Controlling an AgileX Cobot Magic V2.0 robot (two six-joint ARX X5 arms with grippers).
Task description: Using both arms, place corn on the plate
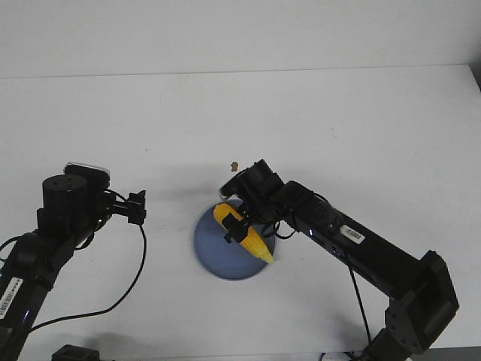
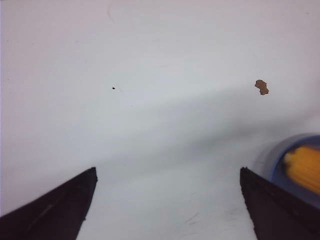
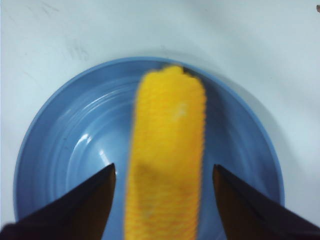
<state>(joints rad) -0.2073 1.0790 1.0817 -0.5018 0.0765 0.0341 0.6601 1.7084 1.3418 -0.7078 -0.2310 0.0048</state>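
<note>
The yellow corn (image 1: 246, 235) is falling onto the blue plate (image 1: 214, 252) in the middle of the table, its pointed end toward the plate's near right rim. My right gripper (image 1: 234, 226) is open over the plate and straddles the corn. In the right wrist view the corn (image 3: 167, 160) lies between the spread fingers with a gap on each side, falling onto the plate (image 3: 65, 145), and the gripper (image 3: 163, 166) is not closed on it. My left gripper (image 1: 137, 207) is open and empty, left of the plate. In its wrist view (image 2: 168, 172) only bare table lies between the fingers, with the corn (image 2: 305, 167) and plate rim (image 2: 300, 137) at the edge.
A tiny brown speck (image 1: 234, 165) lies on the white table just beyond the plate; it also shows in the left wrist view (image 2: 261, 87). Loose black cables hang from both arms near the table's front edge.
</note>
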